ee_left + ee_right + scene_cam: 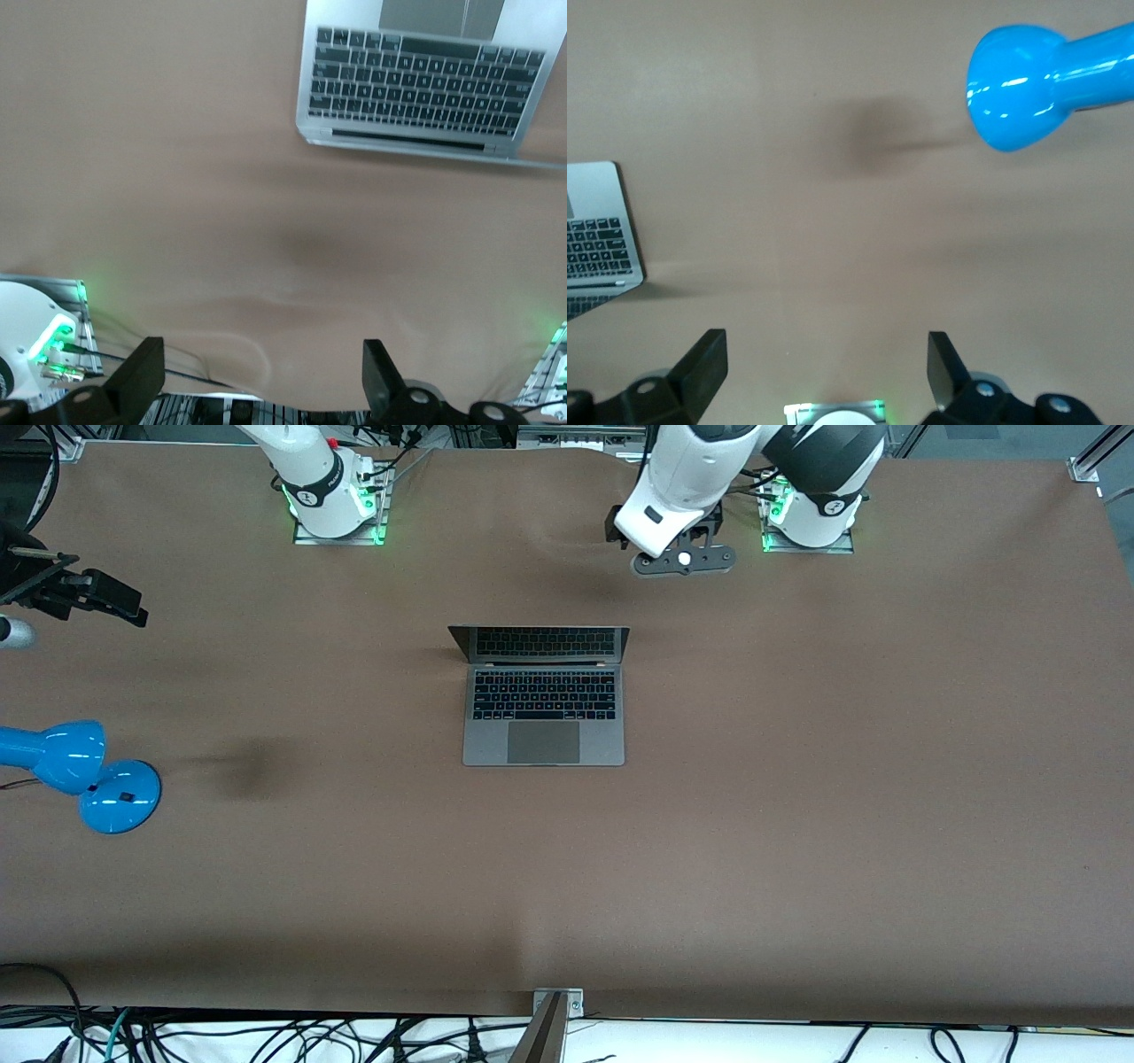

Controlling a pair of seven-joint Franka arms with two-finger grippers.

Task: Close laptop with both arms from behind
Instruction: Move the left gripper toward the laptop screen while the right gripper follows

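I see the laptop [543,695] open in the middle of the brown desk [797,797], its screen upright on the side toward the arm bases and its trackpad toward the front camera. The left gripper [682,560] hangs over bare desk close to the left arm's base, farther from the front camera than the laptop; its jaws are released, spread wide with nothing between them. The right gripper [824,372] is up over the right arm's end of the desk, above the blue lamp [75,772]; its jaws are also released and hold nothing. Neither gripper touches the laptop.
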